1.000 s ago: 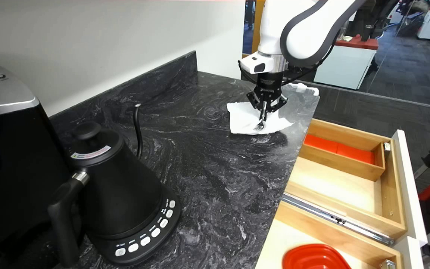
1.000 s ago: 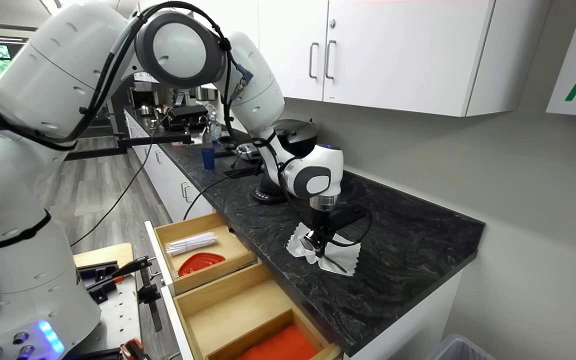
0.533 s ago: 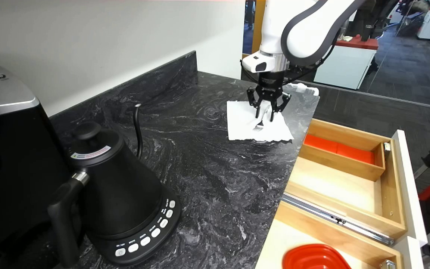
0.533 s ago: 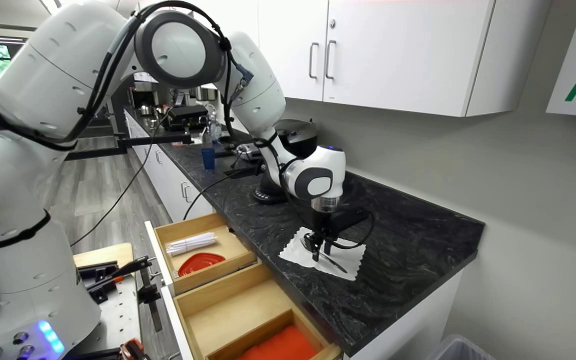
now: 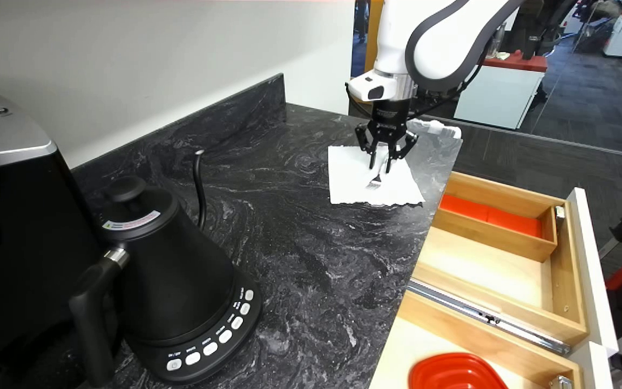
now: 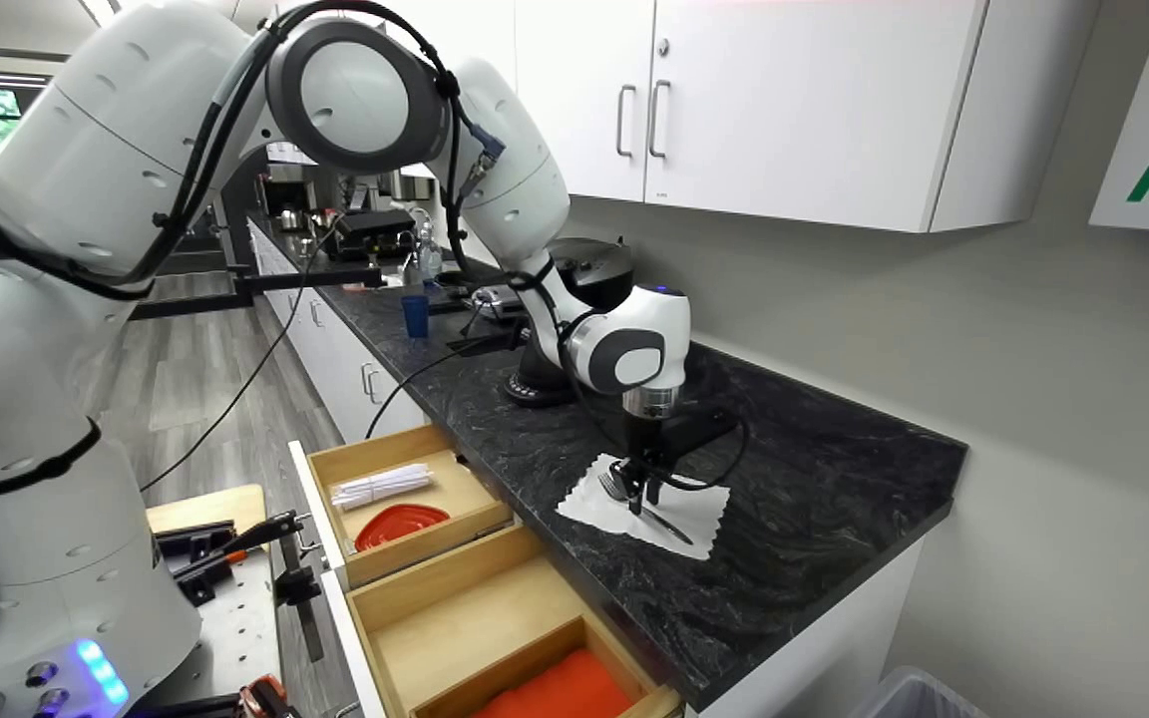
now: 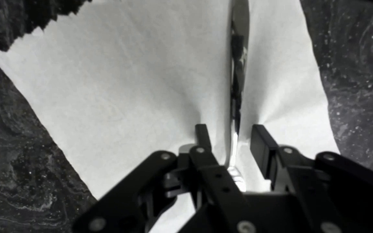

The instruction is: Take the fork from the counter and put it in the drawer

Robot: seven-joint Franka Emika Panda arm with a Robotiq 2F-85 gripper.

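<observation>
The grey metal fork (image 5: 374,185) lies on a white paper napkin (image 5: 346,173) on the dark stone counter (image 5: 300,254). Its handle shows in an exterior view (image 6: 671,527). In the wrist view the fork (image 7: 237,71) runs between the two fingers, with its handle toward the top. My gripper (image 7: 230,134) is partly open around the fork, with a gap on each side. The fingertips press down at the napkin. The gripper also shows in both exterior views (image 5: 380,166) (image 6: 645,499). The open wooden drawer (image 5: 494,265) is beside the counter; it also shows from the robot's side (image 6: 475,618).
The drawer holds an orange-red compartment (image 5: 488,216). A neighbouring open drawer holds a red dish (image 5: 457,373) and a white bundle (image 6: 382,486). A black kettle (image 5: 176,286) stands on the counter. A wall (image 6: 983,349) and white cabinets (image 6: 794,110) border the counter.
One second ago the gripper was shut, with the napkin bunched up. The fingers then opened and the napkin lies flatter. Since half a second ago the fingers have closed in slightly.
</observation>
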